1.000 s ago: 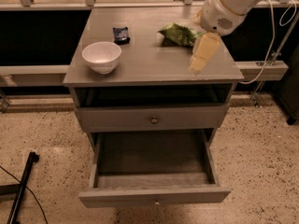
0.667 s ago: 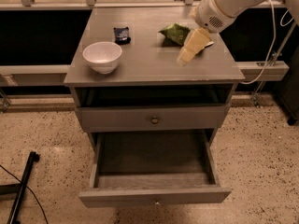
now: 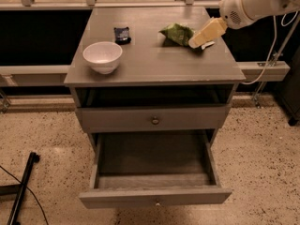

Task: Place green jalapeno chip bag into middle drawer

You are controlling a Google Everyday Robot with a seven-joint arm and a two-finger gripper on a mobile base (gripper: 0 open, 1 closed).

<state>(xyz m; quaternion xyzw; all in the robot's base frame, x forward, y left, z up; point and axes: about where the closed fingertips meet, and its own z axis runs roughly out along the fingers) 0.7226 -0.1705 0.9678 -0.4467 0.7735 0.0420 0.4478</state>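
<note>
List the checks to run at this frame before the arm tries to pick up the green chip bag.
1. Middle drawer pulled open, nothing visible inside: ok.
2. Green jalapeno chip bag in view on the cabinet top: ok.
3. Gripper at the bag's right end: ok.
4. Grasp on the bag secured: cannot tell.
5. Bag lifted off the top: not ok.
6. White bowl and dark blue packet apart from the bag: ok.
</note>
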